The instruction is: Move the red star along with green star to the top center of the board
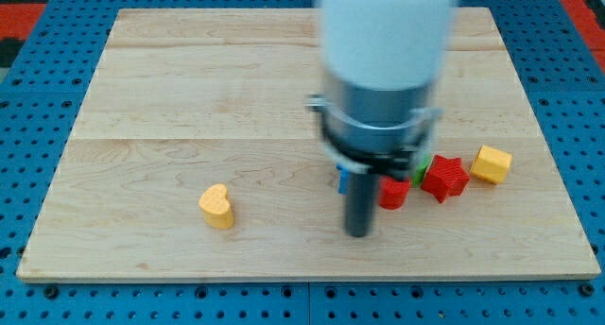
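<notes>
My tip (pixel 358 233) rests on the wooden tabletop (pixel 189 108) toward the view's bottom, right of centre; the end effector is only a straight dark rod with nothing to open, close or grip, and it stands just left of a small red block (pixel 393 194) whose shape I cannot make out. The red star (pixel 445 178) lies to the view's right of that block, with a sliver of a green block (pixel 420 164), mostly hidden behind the arm, just to its left and a yellow cube-like block (pixel 492 163) just to its right. A bit of a blue block (pixel 340 179) peeks out left of the rod, and a yellow heart (pixel 217 206) sits well apart at the view's lower left.
</notes>
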Motion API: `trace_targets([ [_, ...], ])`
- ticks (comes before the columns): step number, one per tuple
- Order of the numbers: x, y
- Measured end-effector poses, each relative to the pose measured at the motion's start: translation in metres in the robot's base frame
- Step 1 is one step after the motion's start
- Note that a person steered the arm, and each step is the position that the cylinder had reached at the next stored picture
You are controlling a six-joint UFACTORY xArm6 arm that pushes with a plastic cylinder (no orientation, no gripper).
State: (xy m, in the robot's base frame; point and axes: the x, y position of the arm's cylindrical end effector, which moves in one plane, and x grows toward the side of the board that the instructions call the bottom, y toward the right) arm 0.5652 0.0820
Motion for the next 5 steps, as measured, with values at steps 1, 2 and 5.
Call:
trace_targets([
  [1,0.0,0.086],
  [2,-0.032,0.107],
  [5,-0.122,-0.033],
])
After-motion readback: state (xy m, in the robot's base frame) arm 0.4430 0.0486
